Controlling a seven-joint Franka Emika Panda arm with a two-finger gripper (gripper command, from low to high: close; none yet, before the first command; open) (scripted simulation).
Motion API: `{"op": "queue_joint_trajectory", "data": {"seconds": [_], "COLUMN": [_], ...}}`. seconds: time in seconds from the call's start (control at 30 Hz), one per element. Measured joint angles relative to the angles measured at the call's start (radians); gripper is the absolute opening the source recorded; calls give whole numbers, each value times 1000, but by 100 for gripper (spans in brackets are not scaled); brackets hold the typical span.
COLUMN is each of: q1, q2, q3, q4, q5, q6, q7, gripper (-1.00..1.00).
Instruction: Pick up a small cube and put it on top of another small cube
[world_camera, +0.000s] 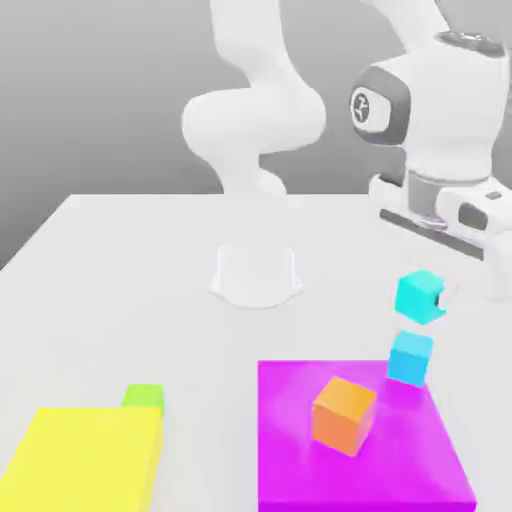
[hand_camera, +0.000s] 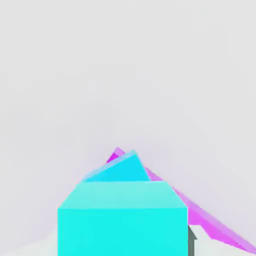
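Your hand (world_camera: 438, 296) grips the small turquoise cube (world_camera: 418, 297) in the air, just above the small sky-blue cube (world_camera: 410, 358).

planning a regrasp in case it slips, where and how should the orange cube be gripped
Grip the orange cube across two opposite upright faces, coming from straight above. It sits tilted on the magenta slab, corners turned toward the camera, so the fingers probably need to turn to match its flat sides.

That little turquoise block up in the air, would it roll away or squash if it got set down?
Probably neither: the turquoise cube has flat faces and crisp edges, so it should sit, not roll. It looks rigid. On the equally small sky-blue cube it might slide off.
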Motion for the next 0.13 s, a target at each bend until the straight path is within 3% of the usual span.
{"op": "queue_joint_trajectory", "data": {"seconds": [0.03,0.13], "q1": [-1,-1], "q2": [31,31], "q3": [1,1], "q4": [-8,-8], "q5": [-4,-4], "q6": [39,39], "q7": [2,2], "gripper": [100,100]}}
